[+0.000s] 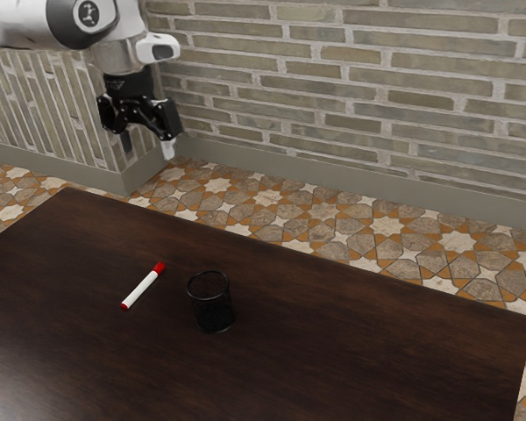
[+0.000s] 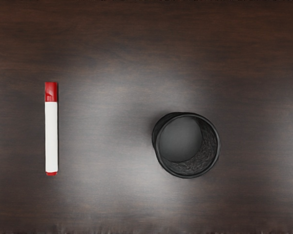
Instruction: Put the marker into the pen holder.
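Note:
My gripper (image 1: 148, 146) is high above the table in the exterior view, its two fingers apart with nothing between them, so it is open. The white marker (image 1: 141, 289) with red ends lies flat on the table, well below my hand. Beside it, toward the exterior view's right, the black pen holder (image 1: 214, 306) stands upright. From above, the wrist view has the marker (image 2: 51, 134) apart from the pen holder (image 2: 188, 145), whose open top faces the camera and whose inside holds nothing.
The dark wooden table (image 1: 351, 351) carries both things. Its far edge runs across the exterior view, with patterned floor tiles (image 1: 389, 226) beyond and a brick wall (image 1: 359, 88) behind.

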Robot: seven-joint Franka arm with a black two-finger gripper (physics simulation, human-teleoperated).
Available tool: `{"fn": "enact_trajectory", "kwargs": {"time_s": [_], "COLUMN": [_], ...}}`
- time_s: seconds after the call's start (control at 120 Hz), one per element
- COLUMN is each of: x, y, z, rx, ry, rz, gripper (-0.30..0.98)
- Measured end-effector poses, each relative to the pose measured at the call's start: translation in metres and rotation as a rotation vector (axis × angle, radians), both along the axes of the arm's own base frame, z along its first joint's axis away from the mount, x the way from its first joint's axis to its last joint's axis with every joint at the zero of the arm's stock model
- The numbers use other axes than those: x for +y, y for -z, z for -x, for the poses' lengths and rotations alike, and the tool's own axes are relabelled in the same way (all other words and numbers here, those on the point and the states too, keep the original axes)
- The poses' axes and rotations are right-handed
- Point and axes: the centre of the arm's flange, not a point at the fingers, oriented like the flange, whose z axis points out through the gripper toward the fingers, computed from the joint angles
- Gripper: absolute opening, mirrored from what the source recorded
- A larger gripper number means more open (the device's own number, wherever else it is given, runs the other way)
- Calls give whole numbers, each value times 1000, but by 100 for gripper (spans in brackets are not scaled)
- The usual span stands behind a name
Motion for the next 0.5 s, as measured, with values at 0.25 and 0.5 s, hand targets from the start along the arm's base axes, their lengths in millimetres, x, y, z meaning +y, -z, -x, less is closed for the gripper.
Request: {"fn": "enact_trajectory", "kwargs": {"time_s": [0.25, 0.5], "x": [24, 50], "y": [57, 196], "z": [75, 107], "rx": [97, 201], "ry": [-32, -107], "rz": [16, 6], "gripper": [69, 69]}}
